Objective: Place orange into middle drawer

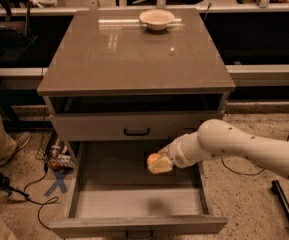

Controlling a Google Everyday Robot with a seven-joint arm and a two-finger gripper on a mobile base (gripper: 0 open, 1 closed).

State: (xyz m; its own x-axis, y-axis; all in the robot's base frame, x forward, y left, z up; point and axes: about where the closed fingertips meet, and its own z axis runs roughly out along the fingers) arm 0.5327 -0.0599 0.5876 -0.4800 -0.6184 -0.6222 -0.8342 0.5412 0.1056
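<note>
The claw (160,165), grasping the orange (153,159) (round, no long axis), hangs above the open middle drawer (134,201).

My gripper (160,165), centre-right of the frame, shows pale yellow jaws clasping the orange-yellow orange (153,159) over the grey middle drawer (134,204). My arm (234,144) is white, dotted black. Cream bowl (156,19), glossy taupe counter (134,59), black drawer handle (136,132).
</note>
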